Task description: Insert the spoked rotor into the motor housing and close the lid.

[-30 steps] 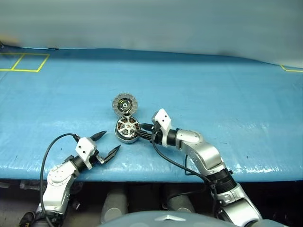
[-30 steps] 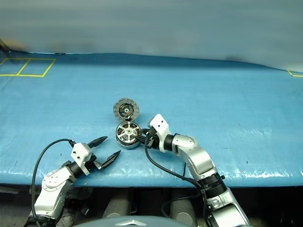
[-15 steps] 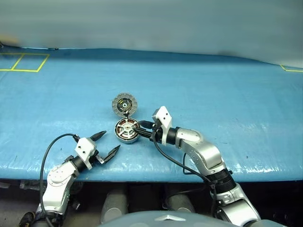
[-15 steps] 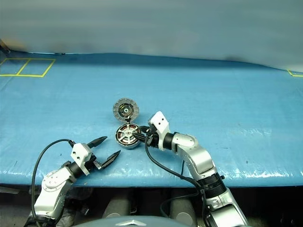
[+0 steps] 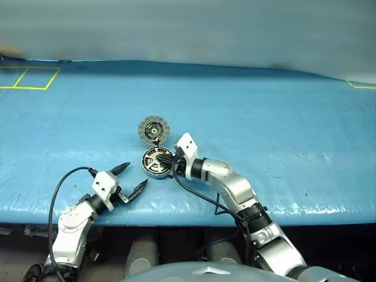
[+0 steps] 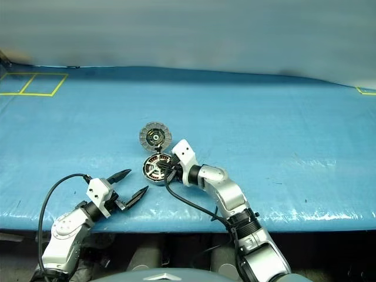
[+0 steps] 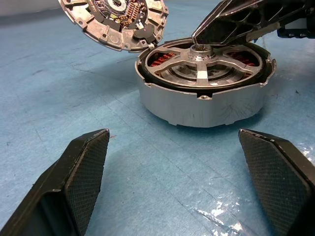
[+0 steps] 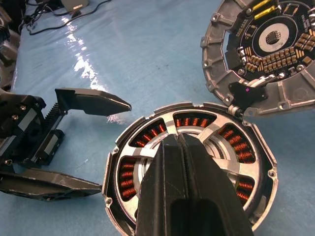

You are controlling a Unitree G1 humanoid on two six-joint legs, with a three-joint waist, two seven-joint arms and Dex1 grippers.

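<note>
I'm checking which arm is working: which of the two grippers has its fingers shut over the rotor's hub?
The right gripper: its fingers are pressed together above the spoked rotor. The left gripper stands open beside the motor housing.

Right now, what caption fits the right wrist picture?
Shut right gripper presses on the spoked rotor seated in the motor housing, lid open.

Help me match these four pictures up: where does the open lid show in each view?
Left eye view: lid near the middle, just beyond the housing.
Right eye view: lid left of centre, beyond the housing.
Left wrist view: lid standing open behind the housing, at its hinge.
Right wrist view: lid beside the housing, inner face showing.
Shared landmark: the housing with its copper windings.
</note>
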